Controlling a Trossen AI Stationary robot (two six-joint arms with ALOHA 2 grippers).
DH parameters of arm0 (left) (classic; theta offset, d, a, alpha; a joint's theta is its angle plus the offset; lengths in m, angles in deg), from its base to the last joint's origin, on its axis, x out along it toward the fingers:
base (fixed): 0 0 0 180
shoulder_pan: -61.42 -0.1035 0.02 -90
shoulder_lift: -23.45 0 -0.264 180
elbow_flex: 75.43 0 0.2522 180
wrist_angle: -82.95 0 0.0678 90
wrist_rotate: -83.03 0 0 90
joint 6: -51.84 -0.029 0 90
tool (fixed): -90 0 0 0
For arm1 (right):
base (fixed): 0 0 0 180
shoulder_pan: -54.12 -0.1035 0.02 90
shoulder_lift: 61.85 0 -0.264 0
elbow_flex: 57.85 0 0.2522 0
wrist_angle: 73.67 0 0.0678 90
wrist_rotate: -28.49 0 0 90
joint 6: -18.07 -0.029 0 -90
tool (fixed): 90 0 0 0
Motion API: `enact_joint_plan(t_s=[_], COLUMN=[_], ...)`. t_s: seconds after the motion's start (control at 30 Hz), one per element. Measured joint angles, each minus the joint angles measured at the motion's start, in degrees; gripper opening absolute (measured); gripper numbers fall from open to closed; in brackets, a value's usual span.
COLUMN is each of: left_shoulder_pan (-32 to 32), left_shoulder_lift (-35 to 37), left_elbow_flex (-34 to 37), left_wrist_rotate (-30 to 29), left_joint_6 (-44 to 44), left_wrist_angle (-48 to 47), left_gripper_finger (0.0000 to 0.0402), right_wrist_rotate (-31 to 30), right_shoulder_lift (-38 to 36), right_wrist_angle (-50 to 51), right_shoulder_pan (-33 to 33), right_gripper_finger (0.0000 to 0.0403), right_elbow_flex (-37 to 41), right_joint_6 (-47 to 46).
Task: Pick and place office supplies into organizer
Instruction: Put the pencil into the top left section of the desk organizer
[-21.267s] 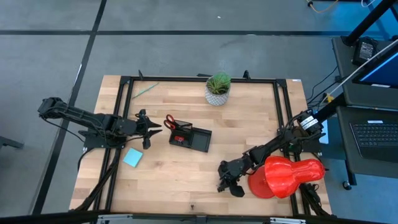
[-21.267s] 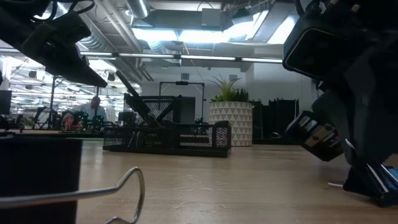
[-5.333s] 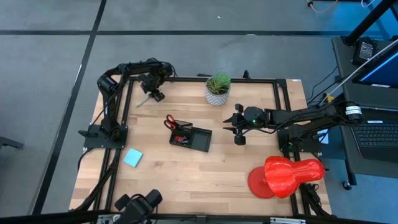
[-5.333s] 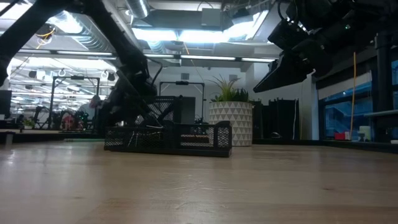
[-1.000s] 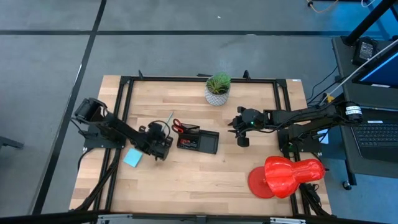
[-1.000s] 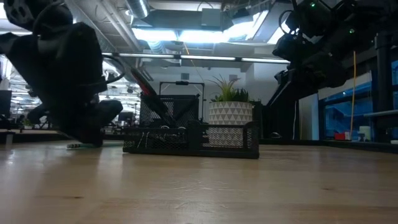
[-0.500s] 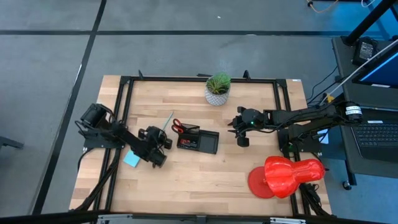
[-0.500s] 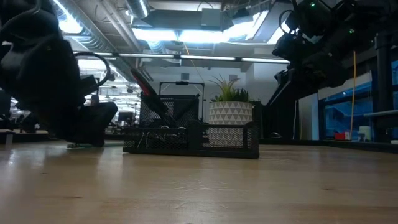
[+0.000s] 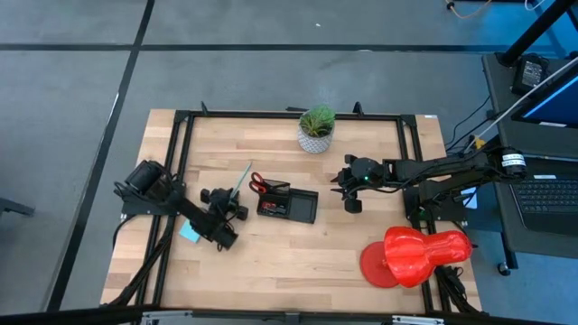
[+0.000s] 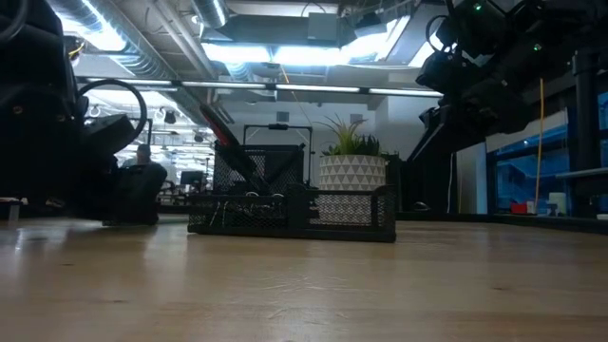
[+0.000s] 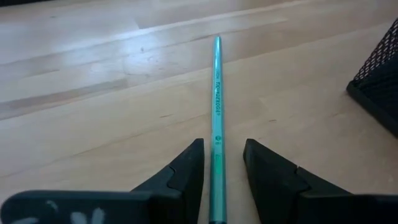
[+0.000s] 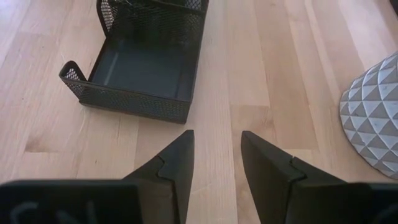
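The green pencil lies flat on the wood to the left of the black mesh organizer. My left gripper is low over the pencil's near end, open, with a finger on each side of the shaft and a gap to both. Red-handled scissors stick out of the organizer's left end. The light blue notepad lies partly under my left arm. My right gripper hovers open to the right of the organizer.
The potted plant stands near the far edge, behind the organizer. The large red plastic object sits at the near right corner. Bare wood lies between the organizer and the near edge. In the low view my left arm fills the left side.
My left gripper has come down to the table top and now sits at the pencil's near end. The pencil has moved from near the table's far left corner to just left of the organizer, and the organizer has stayed about where it was.
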Motion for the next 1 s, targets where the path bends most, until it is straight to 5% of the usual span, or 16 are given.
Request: enact_joint_plan(t_s=[0.6,1.0], left_shoulder_pan=[0.1,0.0], left_shoulder_lift=[-0.4,0.7], left_elbow_flex=[-0.2,-0.5], left_wrist_rotate=[-0.6,-0.2], left_joint_6=[0.1,-11.9], left_wrist_angle=[0.8,-0.2], left_gripper_finger=[0.0033,0.0015], right_wrist_rotate=[0.0,0.0], right_shoulder_lift=[0.0,0.0], right_wrist_angle=[0.2,0.2], right_shoulder_pan=[0.0,0.0], right_gripper_finger=[0.0136,0.0136], right_elbow_flex=[0.0,0.0], right_joint_6=[0.7,1.3])
